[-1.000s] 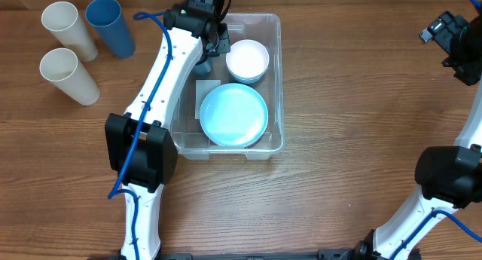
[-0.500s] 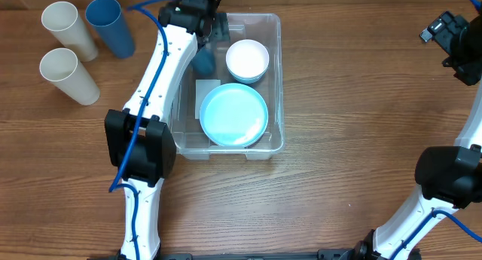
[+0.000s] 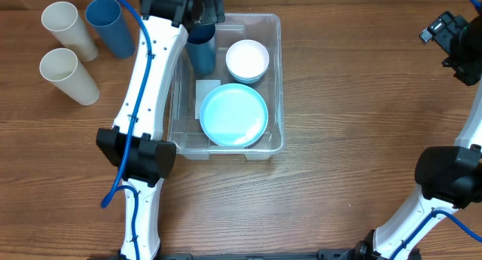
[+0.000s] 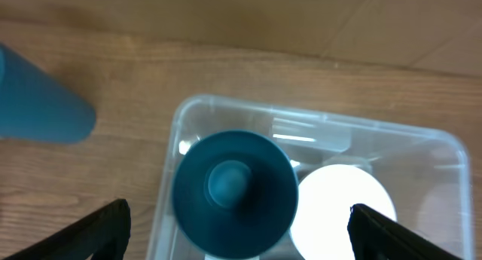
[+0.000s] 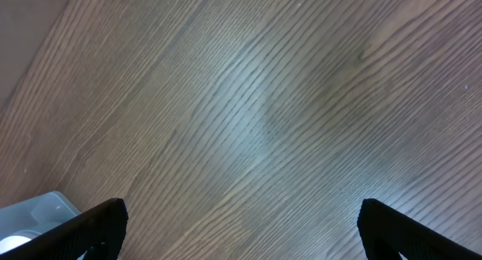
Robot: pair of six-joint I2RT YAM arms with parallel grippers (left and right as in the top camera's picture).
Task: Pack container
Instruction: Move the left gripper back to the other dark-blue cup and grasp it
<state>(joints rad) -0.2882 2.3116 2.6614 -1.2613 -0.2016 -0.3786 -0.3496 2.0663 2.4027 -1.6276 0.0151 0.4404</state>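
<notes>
Cup (image 4: 233, 186) stands upright in container (image 4: 339, 123) under wide left hand (image 4: 237, 228), beside bowl (image 4: 343, 203), probably to save room; right hand (image 5: 241, 222) wide, empty.

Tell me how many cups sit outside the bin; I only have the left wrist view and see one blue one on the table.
Observer: Three, all left of the container: the blue cup, a far cream cup and a near cream cup.
Operator: What lies in the bin below my frame?
Observer: A light blue plate, flat at the near end, beside the white bowl.
Operator: Where is the right arm?
Observer: The right gripper is open above the wooden table at the far right, well apart from the container.
</notes>
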